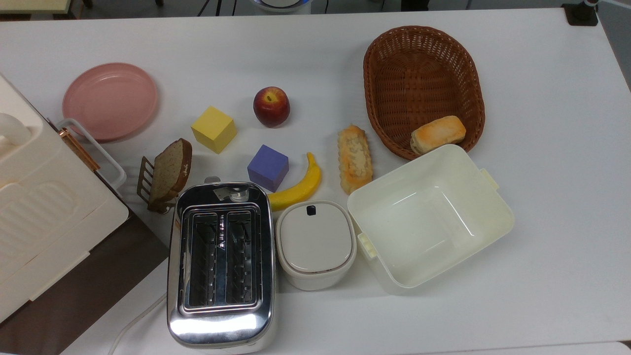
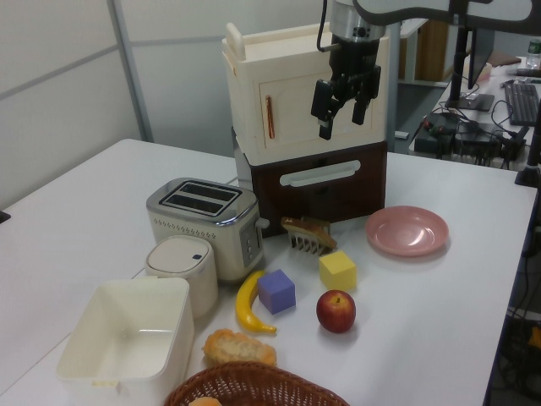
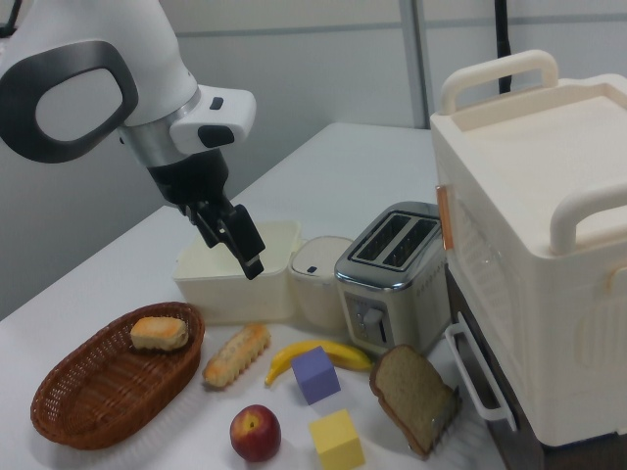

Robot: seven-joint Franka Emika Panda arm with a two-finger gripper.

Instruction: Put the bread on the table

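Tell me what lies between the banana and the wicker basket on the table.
The bread lies between the banana and the wicker basket in the top view, resting on the table, apart from both.
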